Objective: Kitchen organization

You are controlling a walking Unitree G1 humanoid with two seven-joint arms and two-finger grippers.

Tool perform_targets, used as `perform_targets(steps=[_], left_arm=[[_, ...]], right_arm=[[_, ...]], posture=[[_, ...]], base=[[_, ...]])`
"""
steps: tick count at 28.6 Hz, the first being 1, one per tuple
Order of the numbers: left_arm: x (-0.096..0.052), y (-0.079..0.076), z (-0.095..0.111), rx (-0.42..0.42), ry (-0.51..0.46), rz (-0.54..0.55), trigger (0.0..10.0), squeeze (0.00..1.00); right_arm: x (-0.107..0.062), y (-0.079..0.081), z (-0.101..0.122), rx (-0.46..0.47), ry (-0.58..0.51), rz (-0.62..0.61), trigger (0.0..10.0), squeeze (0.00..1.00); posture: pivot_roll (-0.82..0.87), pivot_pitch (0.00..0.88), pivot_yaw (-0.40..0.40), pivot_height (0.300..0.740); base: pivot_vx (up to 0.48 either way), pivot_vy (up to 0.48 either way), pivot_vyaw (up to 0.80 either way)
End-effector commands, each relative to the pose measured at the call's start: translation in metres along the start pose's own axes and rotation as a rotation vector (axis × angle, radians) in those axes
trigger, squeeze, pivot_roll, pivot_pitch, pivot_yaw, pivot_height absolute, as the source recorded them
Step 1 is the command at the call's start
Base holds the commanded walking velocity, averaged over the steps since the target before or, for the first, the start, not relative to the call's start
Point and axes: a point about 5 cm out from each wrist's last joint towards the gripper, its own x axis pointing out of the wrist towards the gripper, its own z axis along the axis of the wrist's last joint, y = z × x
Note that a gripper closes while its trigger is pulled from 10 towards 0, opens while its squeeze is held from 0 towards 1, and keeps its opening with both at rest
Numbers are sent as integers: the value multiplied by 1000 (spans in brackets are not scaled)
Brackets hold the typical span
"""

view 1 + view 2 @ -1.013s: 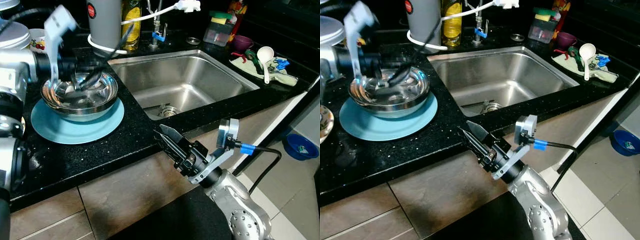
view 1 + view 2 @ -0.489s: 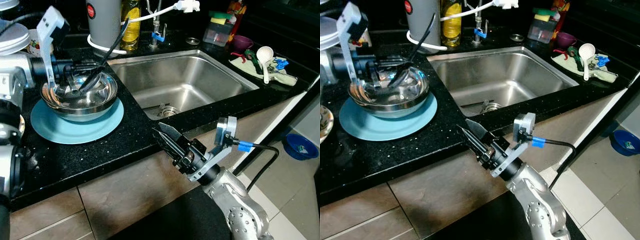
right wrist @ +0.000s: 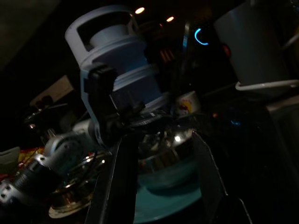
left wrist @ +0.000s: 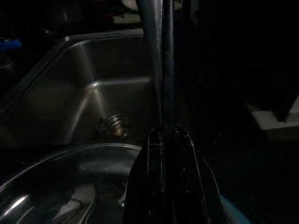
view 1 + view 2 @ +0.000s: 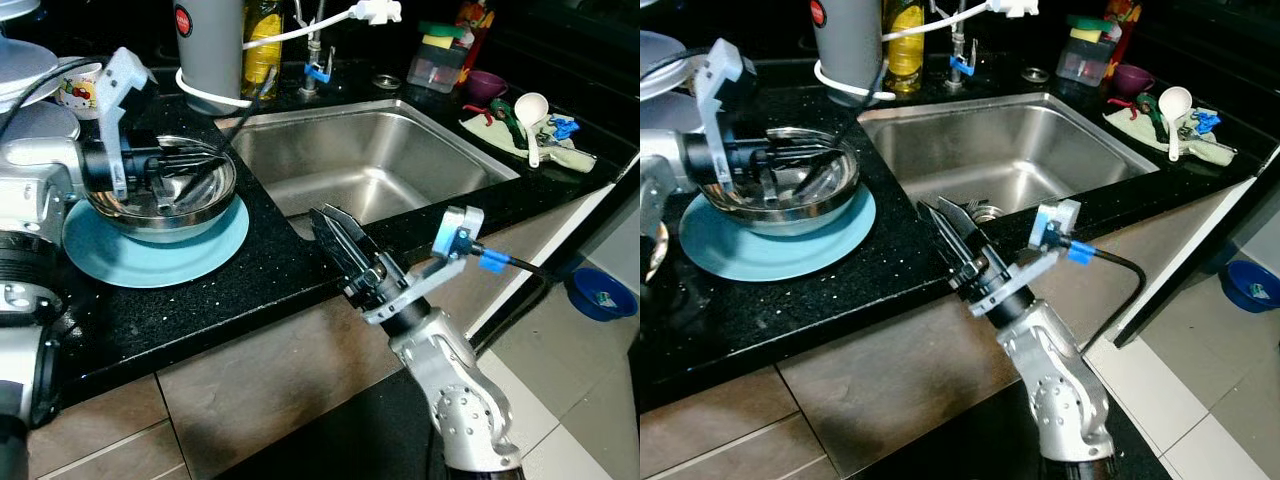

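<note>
A steel bowl (image 5: 150, 208) stands on a light blue plate (image 5: 150, 262) on the black counter, left of the sink (image 5: 400, 160). My left gripper (image 5: 205, 165) lies across the inside of the bowl and points toward the sink. In the left wrist view its fingers (image 4: 167, 93) are closed on a long, thin utensil, above the bowl's rim (image 4: 70, 156). My right gripper (image 5: 335, 238) hovers at the counter's front edge by the sink's near corner, aimed at the bowl. It stands open, with nothing between its fingers (image 3: 119, 186).
A grey canister (image 5: 210, 40), an oil bottle (image 5: 262, 40) and the tap (image 5: 315, 55) line the back. A cloth with a white spoon (image 5: 530, 112), a purple cup (image 5: 485, 85) and a sponge box (image 5: 437, 62) sit right of the sink. A blue basin (image 5: 600, 292) lies on the floor.
My right gripper has risen and come in to the counter's edge. My left wrist has rolled and its fingers have sunk lower across the bowl. The bowl and plate stay put.
</note>
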Motion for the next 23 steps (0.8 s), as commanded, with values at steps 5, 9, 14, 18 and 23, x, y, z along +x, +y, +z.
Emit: perform_targets(steps=[5,9,14,18,23], left_arm=[[5,-4,-32,90,223,78,0,0],[0,2,-43,104,307,163,1843,0],[-2,5,-47,112,330,203,6275,0],[0,7,-41,106,279,241,10000,996],[2,7,-32,114,238,243,10000,1000]], right_arm=[[-2,-10,2,-35,9,-53,10000,0],[-4,-10,3,-39,11,-61,10000,0],[-5,-10,3,-41,11,-65,10000,0],[-5,-11,4,-48,11,-68,10000,0],[-6,-12,5,-54,14,-71,10000,0]], posture=[[139,15,-111,740],[133,17,-107,740],[132,17,-106,740],[131,20,-106,740],[132,25,-106,740]], base=[[0,0,0],[0,0,0],[0,0,0],[0,0,0],[0,0,0]])
